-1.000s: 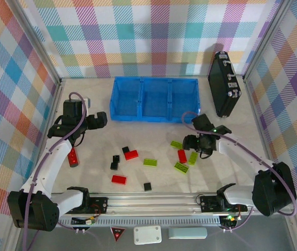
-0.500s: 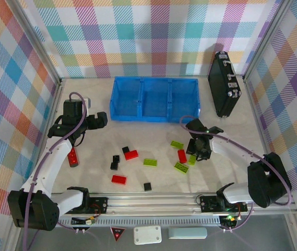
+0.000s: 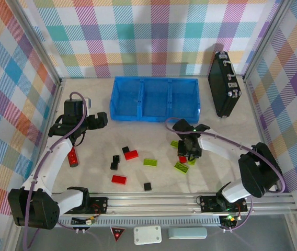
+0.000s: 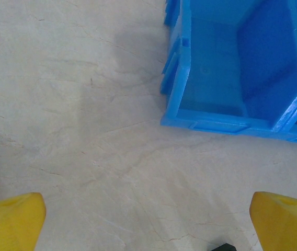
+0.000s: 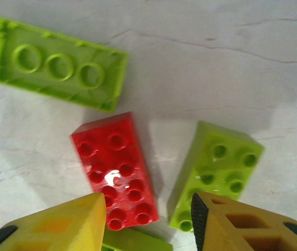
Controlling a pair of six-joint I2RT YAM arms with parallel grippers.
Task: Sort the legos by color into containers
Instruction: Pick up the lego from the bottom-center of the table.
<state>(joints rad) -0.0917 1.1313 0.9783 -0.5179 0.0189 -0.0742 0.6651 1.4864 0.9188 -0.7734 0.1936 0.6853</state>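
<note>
Red lego (image 5: 118,170) lies just before the blue tray's (image 3: 155,117) right end; right tool (image 5: 147,205) hovers above it, narrowed, no grip yet. Left tool (image 4: 148,219) gapes wide. Seemingly mid-pick; next, grip and lift toward a compartment.

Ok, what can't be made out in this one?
Right wrist view: a lime brick, cut off by the bottom edge.
Left wrist view: a black object, cut off by the bottom edge, unidentifiable.
</note>
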